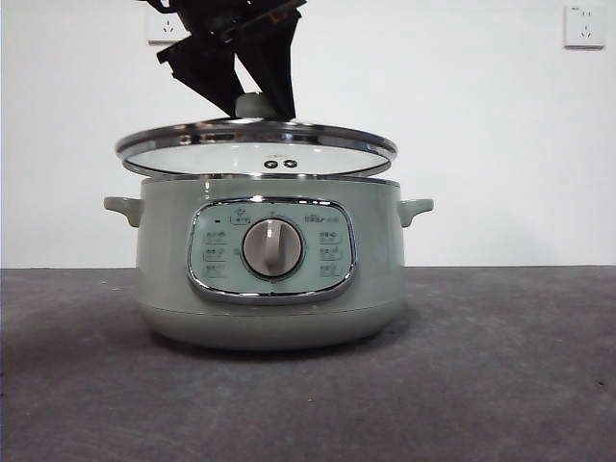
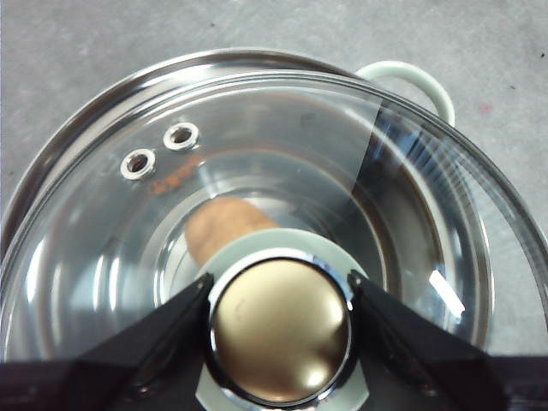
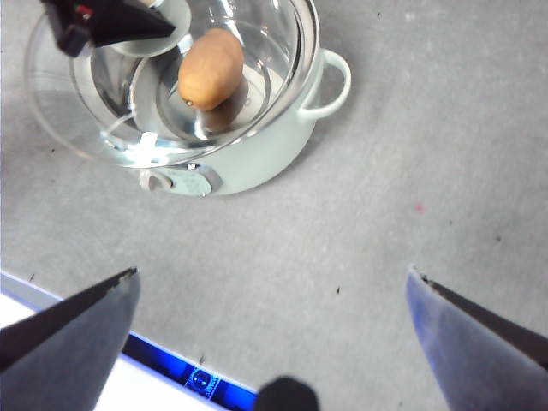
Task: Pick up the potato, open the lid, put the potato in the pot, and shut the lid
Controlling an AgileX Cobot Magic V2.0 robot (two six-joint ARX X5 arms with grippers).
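Observation:
The pale green pot (image 1: 269,279) stands mid-table with its dial facing the front camera. The potato (image 3: 210,68) lies inside it, and shows through the glass in the left wrist view (image 2: 224,224). My left gripper (image 1: 252,101) is shut on the knob (image 2: 278,330) of the glass lid (image 1: 255,144). It holds the lid just above the pot's rim, shifted a little to one side (image 3: 77,111). My right gripper (image 3: 270,291) is open and empty, high above the bare table, away from the pot.
The pot's side handles (image 1: 416,207) stick out on both sides. The grey table (image 1: 500,366) spreads around the pot. A white wall with sockets (image 1: 584,24) is behind. The table's edge with a blue light (image 3: 201,377) shows in the right wrist view.

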